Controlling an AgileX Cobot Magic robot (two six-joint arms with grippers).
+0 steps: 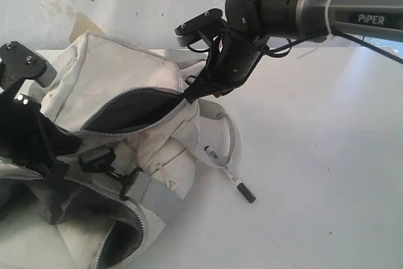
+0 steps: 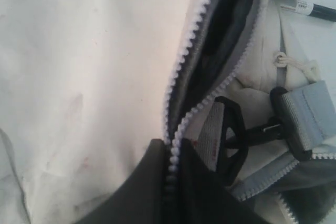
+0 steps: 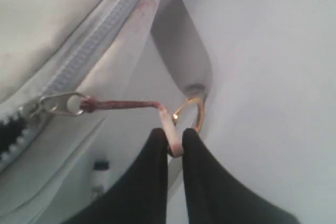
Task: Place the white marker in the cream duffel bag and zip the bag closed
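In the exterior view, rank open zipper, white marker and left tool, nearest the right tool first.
1. Open zipper, at right tool's tips.
2. White marker, on table beside bag.
3. Left tool, zipper's far end.

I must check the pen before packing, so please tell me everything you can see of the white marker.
The white marker is a slim pen with a white, plastic-looking barrel, small dark print and a black cap. It lies flat and slanted on the white table, outside the cream duffel bag, cap end pointing away from it. Its other end lies close by the bag's grey strap; whether they touch is unclear. Nothing grips it.
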